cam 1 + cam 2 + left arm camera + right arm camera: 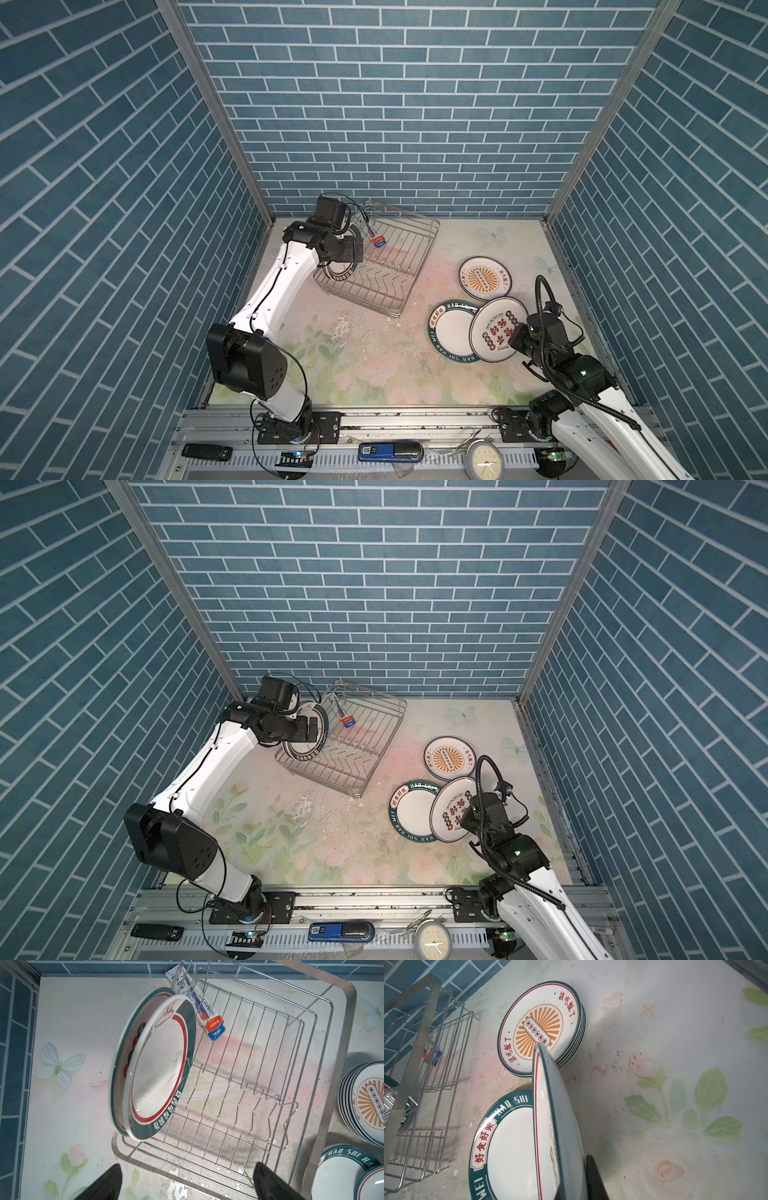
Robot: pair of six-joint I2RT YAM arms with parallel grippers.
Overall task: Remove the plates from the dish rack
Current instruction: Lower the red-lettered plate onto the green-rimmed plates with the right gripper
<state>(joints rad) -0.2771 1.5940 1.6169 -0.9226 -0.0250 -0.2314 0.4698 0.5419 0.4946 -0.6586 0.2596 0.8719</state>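
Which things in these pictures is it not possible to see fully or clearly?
- Rear plate in the dish rack: its face is mostly covered by the front plate, left wrist view.
- Right gripper: one jaw hidden behind the held plate, right wrist view.
- Sunburst plate stack: cut by the picture edge, left wrist view.
- Small box: label too small in a top view.

Two teal-rimmed plates (158, 1064) upright in wire rack (338, 1064)

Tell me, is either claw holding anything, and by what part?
The right gripper holds a tilted plate, pinched by its rim. The left gripper is open and holds nothing.
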